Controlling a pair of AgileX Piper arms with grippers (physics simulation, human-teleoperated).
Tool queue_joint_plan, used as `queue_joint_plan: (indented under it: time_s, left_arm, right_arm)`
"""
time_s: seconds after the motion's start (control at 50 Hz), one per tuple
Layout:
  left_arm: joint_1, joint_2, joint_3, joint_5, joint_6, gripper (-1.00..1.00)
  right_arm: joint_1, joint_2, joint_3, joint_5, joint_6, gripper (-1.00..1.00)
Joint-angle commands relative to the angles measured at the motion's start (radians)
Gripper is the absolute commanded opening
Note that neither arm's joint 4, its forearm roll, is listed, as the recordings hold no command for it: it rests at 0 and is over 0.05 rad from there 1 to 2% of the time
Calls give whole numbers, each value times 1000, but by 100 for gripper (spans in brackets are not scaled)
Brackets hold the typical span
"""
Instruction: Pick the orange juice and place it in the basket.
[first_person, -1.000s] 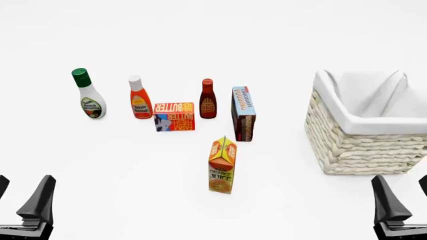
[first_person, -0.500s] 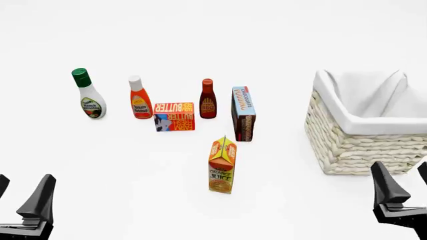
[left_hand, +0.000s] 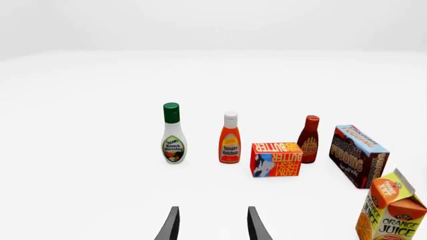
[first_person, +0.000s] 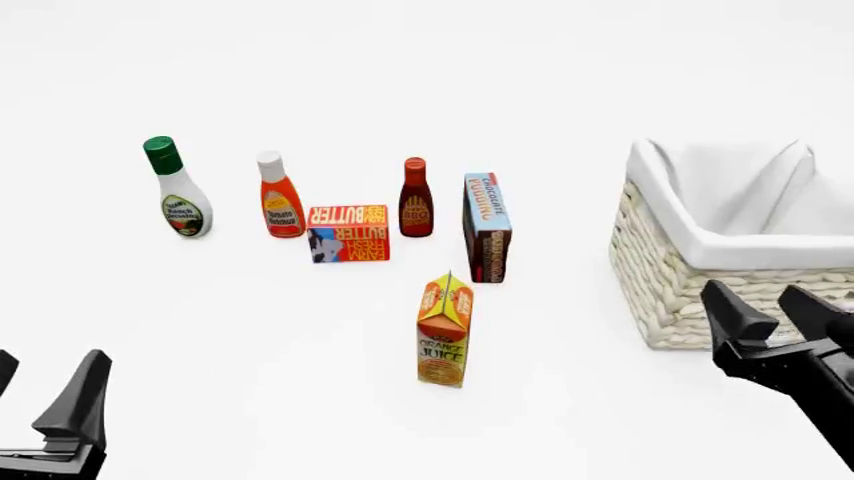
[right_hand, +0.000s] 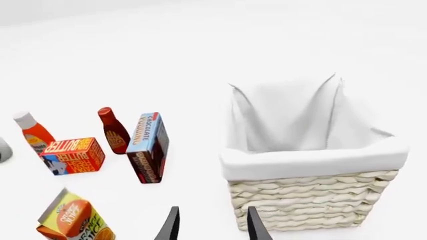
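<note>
Basket (first_person: 694, 290) at right: big square cream wicker, white cloth liner, nothing visible inside. Orange juice (first_person: 445, 330) upright on table, centre front, well left of basket: small gable-top carton, orange and yellow, orange-slice art, "ORANGE JUICE" lettering. Behind it chocolate pudding box (first_person: 487, 227) on end, flat butter box (first_person: 348, 234), ranch dressing bottle (first_person: 175, 187), ketchup bottle (first_person: 279, 195), BBQ sauce bottle (first_person: 415, 198). Right gripper (first_person: 777, 313) just in front of basket, jaws spread, empty. Left gripper (first_person: 47, 385) near front-left edge, jaws spread, empty.

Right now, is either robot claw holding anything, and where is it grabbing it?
Nothing is held. The left gripper and right gripper are both open and empty; the orange-and-yellow juice carton stands untouched.
</note>
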Motion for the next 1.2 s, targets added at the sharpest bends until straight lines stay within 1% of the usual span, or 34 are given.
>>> queue_joint_plan:
  time_s: [0.02, 0.08, 0.12, 0.16, 0.2, 0.3, 0.32, 0.34, 0.4, 0.44, 0.48, 0.5, 0.54, 0.56, 0.58, 0.6, 0.66, 0.72, 0.74, 0.78, 0.8, 0.82, 0.88, 0.92, 0.96, 0.98, 1.02, 1.04, 1.1, 1.16, 1.2]
  left_arm:
    - [0, -6, 1, 4, 1, 100]
    - [0, -6, 1, 4, 1, 100]
    - [1, -6, 1, 4, 1, 100]
    - [0, -6, 1, 4, 1, 100]
    - [0, -6, 1, 4, 1, 100]
    - [1, -6, 1, 4, 1, 100]
    - [1, -6, 1, 4, 1, 100]
    - [0, -6, 1, 4, 1, 100]
    - [1, -6, 1, 4, 1, 100]
    - [0, -6, 1, 4, 1, 100]
    - [0, -6, 1, 4, 1, 100]
    - [0, -6, 1, 4, 1, 100]
    - [1, -6, 1, 4, 1, 100]
    - [0, -6, 1, 4, 1, 100]
    - [0, -6, 1, 4, 1, 100]
    - [0, -6, 1, 4, 1, 100]
    - [0, -6, 1, 4, 1, 100]
    - [0, -6, 1, 4, 1, 100]
    - [1, -6, 1, 4, 1, 100]
    - [0, -6, 1, 4, 1, 100]
    - [0, -6, 1, 4, 1, 100]
    - [0, -6, 1, 4, 1, 100]
    - [0, -6, 1, 4, 1, 100]
    - [0, -6, 1, 4, 1, 100]
    - [0, -6, 1, 4, 1, 100]
    - [1, -6, 1, 4, 1, 100]
    - [0, -6, 1, 4, 1, 100]
    - [0, -6, 1, 4, 1, 100]
    - [1, -6, 1, 4, 1, 100]
    - [0, -6, 1, 4, 1, 100]
    - [1, -6, 1, 4, 1, 100]
  right_arm:
    - [41, 122, -78, 35, 61, 100]
    - [58, 140, -104, 55, 87, 100]
    - [62, 154, -124, 73, 88, 100]
    - [76, 161, -137, 85, 112, 100]
    - [77, 169, -152, 106, 109, 100]
    - [89, 176, -190, 155, 123, 100]
    - [98, 197, -210, 173, 137, 100]
    - [98, 197, -220, 184, 133, 100]
    - [117, 236, -243, 201, 174, 100]
    - [119, 241, -255, 211, 172, 100]
    - [124, 260, -270, 222, 183, 100]
    - [136, 273, -278, 226, 204, 100]
    - [147, 274, -292, 237, 216, 100]
    - [157, 297, -299, 243, 246, 100]
    - [162, 306, -304, 246, 254, 100]
    - [157, 301, -314, 256, 246, 100]
    - [176, 337, -335, 274, 287, 100]
    - [180, 355, -348, 289, 298, 100]
    - [197, 373, -351, 293, 342, 100]
    - [192, 363, -357, 300, 339, 100]
    - [202, 377, -365, 314, 357, 100]
    - [202, 377, -365, 314, 357, 100]
    - [220, 358, -375, 338, 413, 100]
    - [208, 364, -392, 362, 404, 100]
    - [225, 369, -392, 369, 444, 100]
    - [227, 372, -395, 373, 453, 100]
    - [228, 388, -421, 400, 445, 100]
    - [235, 391, -424, 403, 459, 100]
    - [239, 400, -447, 426, 467, 100]
    - [259, 411, -467, 446, 499, 100]
    - [257, 428, -490, 475, 500, 100]
